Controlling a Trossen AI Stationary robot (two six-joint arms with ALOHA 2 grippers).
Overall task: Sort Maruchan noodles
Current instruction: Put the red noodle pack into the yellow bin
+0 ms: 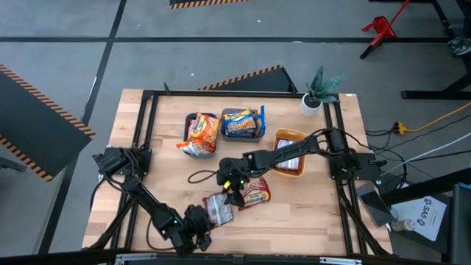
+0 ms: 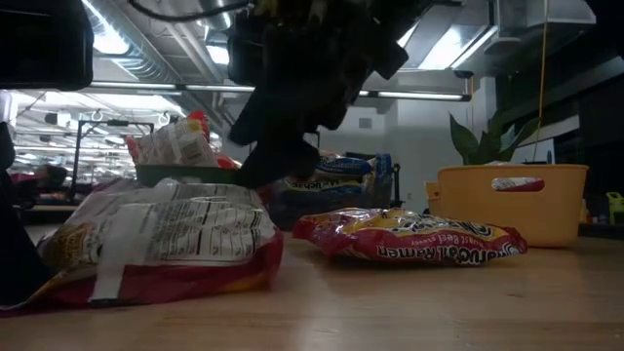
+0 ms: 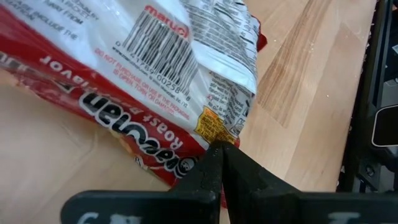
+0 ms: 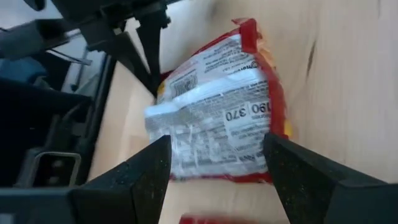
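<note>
A silvery-white and red noodle packet (image 1: 218, 209) (image 4: 217, 106) lies print-side down near the table's front, resting on its flat face (image 2: 166, 244). My left gripper (image 1: 200, 221) (image 3: 221, 149) is shut at its near-left edge. My right gripper (image 1: 231, 191) (image 4: 214, 149) hangs open just above the same packet, slanting down, one finger on either side and touching nothing. An orange-red packet (image 1: 257, 193) (image 2: 409, 236) lies flat just to the right. My left gripper pinches the packet's crimped edge (image 3: 214, 140) near a corner, only at its fingertips (image 3: 211, 163). The fingers come slanting down from the table's near left. The packet stays on the table, its held edge barely raised.
At the back stand a teal tray (image 1: 189, 119) with orange packets, a grey tray (image 1: 234, 112) with a yellow-and-blue packet, and an orange tray (image 1: 289, 135) holding a silvery packet. A black cable (image 1: 200, 177) loops on the wood. A potted plant (image 1: 316, 92) stands at the far right corner.
</note>
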